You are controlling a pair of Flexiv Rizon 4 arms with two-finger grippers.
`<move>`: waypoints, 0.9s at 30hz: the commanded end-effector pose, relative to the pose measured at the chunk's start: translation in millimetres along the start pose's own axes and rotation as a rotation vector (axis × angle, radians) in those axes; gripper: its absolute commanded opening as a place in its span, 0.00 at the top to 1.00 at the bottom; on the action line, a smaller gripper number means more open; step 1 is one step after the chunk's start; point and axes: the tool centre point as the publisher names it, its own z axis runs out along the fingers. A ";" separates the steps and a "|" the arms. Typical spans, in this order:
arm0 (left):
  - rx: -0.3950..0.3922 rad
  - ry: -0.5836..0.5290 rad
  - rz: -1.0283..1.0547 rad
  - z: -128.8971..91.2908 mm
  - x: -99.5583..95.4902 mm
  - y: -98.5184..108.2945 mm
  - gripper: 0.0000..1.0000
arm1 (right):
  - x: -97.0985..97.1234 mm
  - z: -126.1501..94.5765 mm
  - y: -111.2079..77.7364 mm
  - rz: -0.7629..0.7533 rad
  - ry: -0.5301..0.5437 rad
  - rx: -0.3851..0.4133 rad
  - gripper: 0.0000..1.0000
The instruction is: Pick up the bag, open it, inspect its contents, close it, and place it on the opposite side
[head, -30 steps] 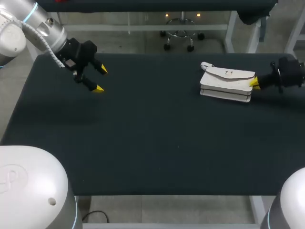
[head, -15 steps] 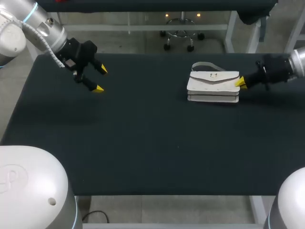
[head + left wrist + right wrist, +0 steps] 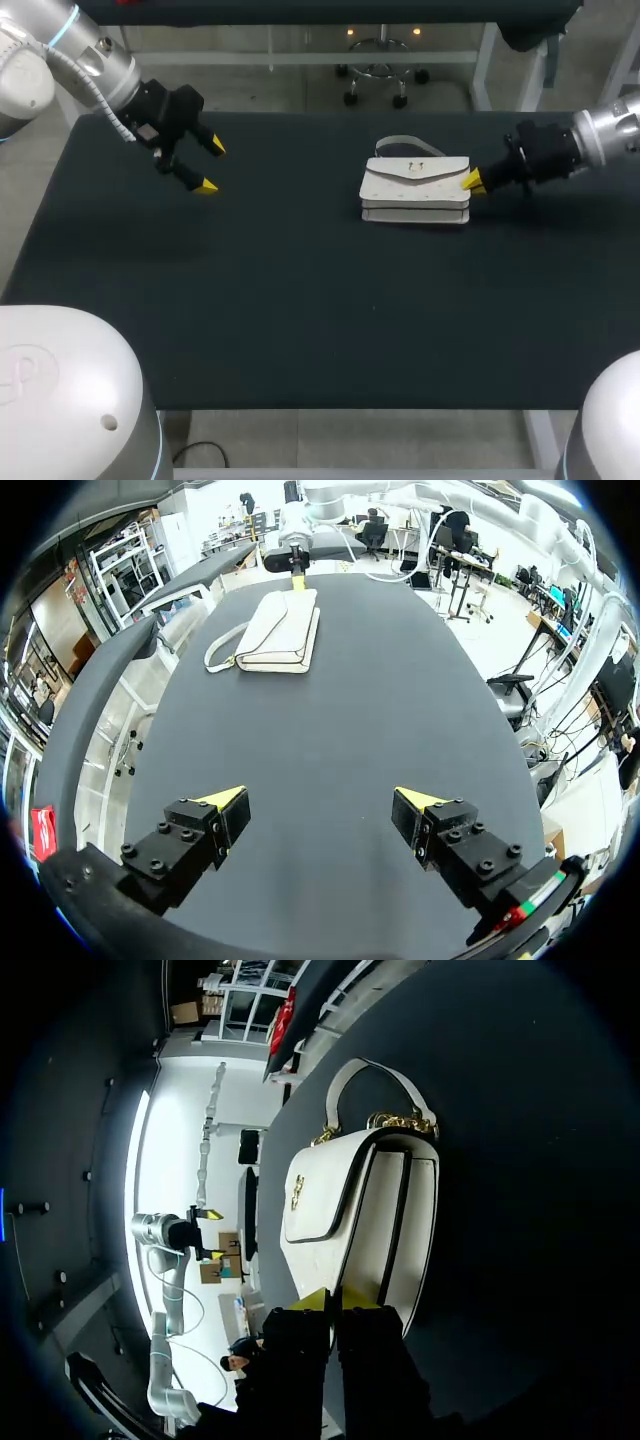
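Note:
A white handbag [image 3: 415, 188] with a flap and a short strap lies flat on the black table [image 3: 300, 300], right of the middle. My right gripper [image 3: 472, 182] is shut, and its yellow tips pinch the edge of the bag's right end. In the right wrist view the bag [image 3: 350, 1210] lies straight ahead of the closed tips of the right gripper [image 3: 335, 1300], strap and gold chain at its far end. My left gripper [image 3: 210, 166] hangs open over the table's far left, holding nothing. In the left wrist view the bag [image 3: 283, 630] lies far ahead of the open left gripper [image 3: 320, 802], with the right gripper [image 3: 296, 578] beyond it.
Dark cloth covers the whole table. Apart from the bag, nothing lies on it. Two white arm bases [image 3: 70, 390] sit at the near corners.
The bag has slid leftwards across the table, with the shut right gripper holding it by its right end. The left arm has not moved.

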 end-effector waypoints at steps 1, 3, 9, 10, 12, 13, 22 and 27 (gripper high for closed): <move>0.002 -0.002 0.001 1.0 0.1 0.3 0.00 | 4.4 15.7 -8.8 -0.005 -0.001 -0.007 1.00; 0.002 -0.002 0.001 1.0 0.1 0.3 0.00 | 7.1 21.3 -13.6 -0.010 0.010 -0.001 1.00; 0.002 -0.002 0.001 1.0 0.1 0.3 0.00 | 13.7 43.3 -26.2 -0.017 0.027 0.048 1.00; 0.002 -0.002 0.001 1.0 0.1 0.3 0.00 | 13.7 45.1 -27.2 -0.018 0.032 0.054 1.00; 0.002 -0.002 0.001 1.0 0.1 0.3 0.00 | 14.0 50.7 -30.6 -0.016 0.047 0.075 1.00; 0.002 -0.002 0.001 1.0 0.1 0.3 0.00 | 14.5 54.0 -32.6 -0.017 0.048 0.087 1.00; 0.002 -0.002 0.001 1.0 0.1 0.3 0.00 | 20.5 76.6 -50.5 -0.031 0.050 0.151 1.00; 0.002 -0.002 0.001 1.0 0.1 0.3 0.00 | 14.2 79.4 -48.2 -0.007 0.031 0.179 1.00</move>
